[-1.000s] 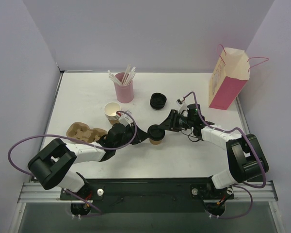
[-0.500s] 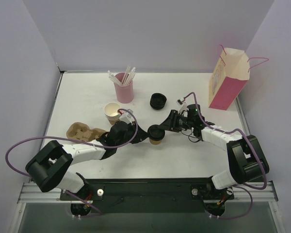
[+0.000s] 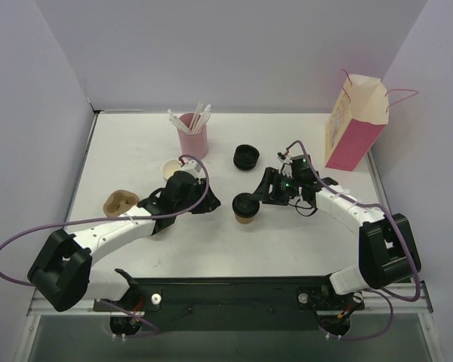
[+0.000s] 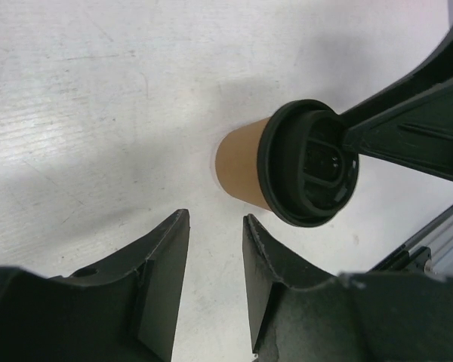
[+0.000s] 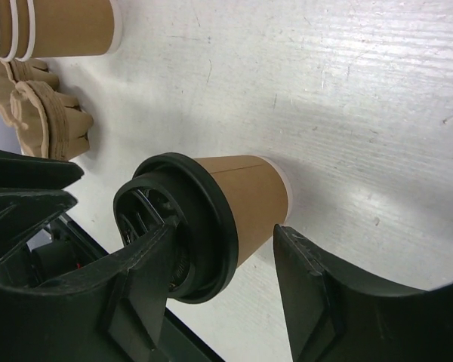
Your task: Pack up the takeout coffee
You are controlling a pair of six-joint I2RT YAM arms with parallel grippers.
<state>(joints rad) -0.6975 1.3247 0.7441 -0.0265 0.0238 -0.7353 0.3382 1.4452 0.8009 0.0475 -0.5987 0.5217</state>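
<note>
The takeout coffee stands upright near the middle of the bench, lid on, between the two hands. The right hand straddles it with fingers apart: one finger lies against the lid's rim, and the other stands clear of the paper wall. It is not clamped. The left hand waits just left of the cup, fingers apart and holding nothing.

The step looks like taking the cup for packing. The right hand should close gently on the paper wall below the lid, so the lid is not levered off, and should keep the cup level.

The paper bag stands at the far right, tall, its mouth upward, so a high lift is likely needed. The black lids sit just beyond the cup. The spare cups, cup carrier and straw cup are to the left, out of the way.
</note>
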